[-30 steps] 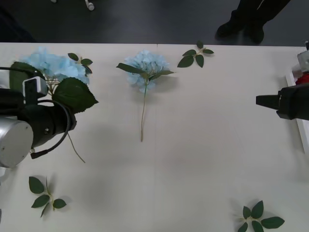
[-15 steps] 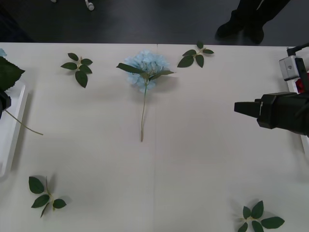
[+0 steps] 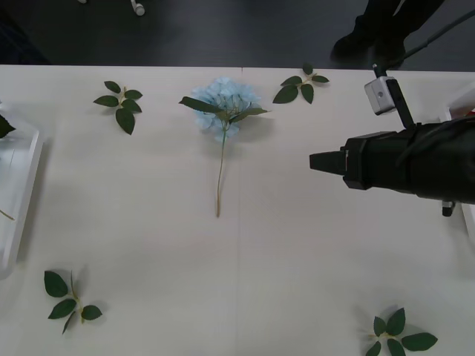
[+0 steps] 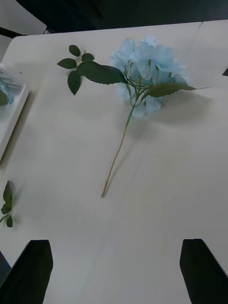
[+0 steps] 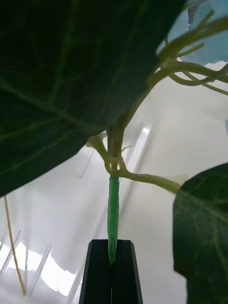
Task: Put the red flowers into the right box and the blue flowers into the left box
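Note:
One blue flower (image 3: pixel 223 102) lies on the table at the far middle, its stem pointing toward me; the right wrist view shows the same blue flower (image 4: pixel 145 66). My right gripper (image 3: pixel 315 161) hovers to its right, black fingers (image 4: pixel 34 268) open and holding nothing. My left gripper (image 5: pixel 113 243) is shut on the green stem (image 5: pixel 113 213) of another blue flower, whose big leaves (image 5: pixel 71 71) hang over the white left box (image 5: pixel 52 204). The left box (image 3: pixel 16 194) sits at the table's left edge. A strip of the right box (image 3: pixel 468 216) peeks past my right arm. The red flowers are out of view.
Loose green leaf sprigs lie at the far left (image 3: pixel 119 101), far right of the flower (image 3: pixel 300 85), near left (image 3: pixel 65 298) and near right (image 3: pixel 398 334). A person's dark shoes stand beyond the far edge.
My left arm carried its blue flower leftward out of the front view, over the left box. My right arm has reached leftward from the right edge toward the lying blue flower.

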Controlling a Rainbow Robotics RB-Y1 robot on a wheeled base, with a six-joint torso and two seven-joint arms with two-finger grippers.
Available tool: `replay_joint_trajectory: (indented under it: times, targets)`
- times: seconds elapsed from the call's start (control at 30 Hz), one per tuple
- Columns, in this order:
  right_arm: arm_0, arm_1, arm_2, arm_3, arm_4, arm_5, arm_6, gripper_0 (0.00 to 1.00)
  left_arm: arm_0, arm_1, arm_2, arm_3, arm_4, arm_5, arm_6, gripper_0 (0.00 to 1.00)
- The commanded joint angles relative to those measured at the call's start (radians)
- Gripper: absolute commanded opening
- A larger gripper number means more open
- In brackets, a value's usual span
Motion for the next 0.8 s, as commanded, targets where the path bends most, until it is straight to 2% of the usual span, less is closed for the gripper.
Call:
replay_joint_trajectory:
  times: [0.03, 0.17, 0.33, 0.57, 0.8]
  targets:
    - [-0.1, 0.057, 0.078, 0.061, 0.023, -0.015, -0.051, 0.79, -0.015, 0.064, 0.044, 0.08, 0.06, -0.041, -0.152, 0.0]
    - [-0.208, 0.114, 0.183, 0.143, 0.046, -0.015, -0.061, 0.79, -0.015, 0.092, 0.084, 0.168, 0.104, -0.049, -0.278, 0.0]
    - [-0.287, 0.182, 0.253, 0.218, 0.074, -0.015, -0.075, 0.79, -0.013, 0.106, 0.128, 0.251, 0.138, -0.055, -0.397, 0.0]
    - [-0.364, 0.251, 0.305, 0.296, 0.1, -0.017, -0.097, 0.78, -0.013, 0.109, 0.182, 0.356, 0.15, -0.101, -0.528, 0.0]
    - [-0.441, 0.327, 0.385, 0.379, 0.134, -0.015, -0.127, 0.79, -0.007, 0.109, 0.171, 0.387, 0.135, -0.172, -0.536, 0.0]
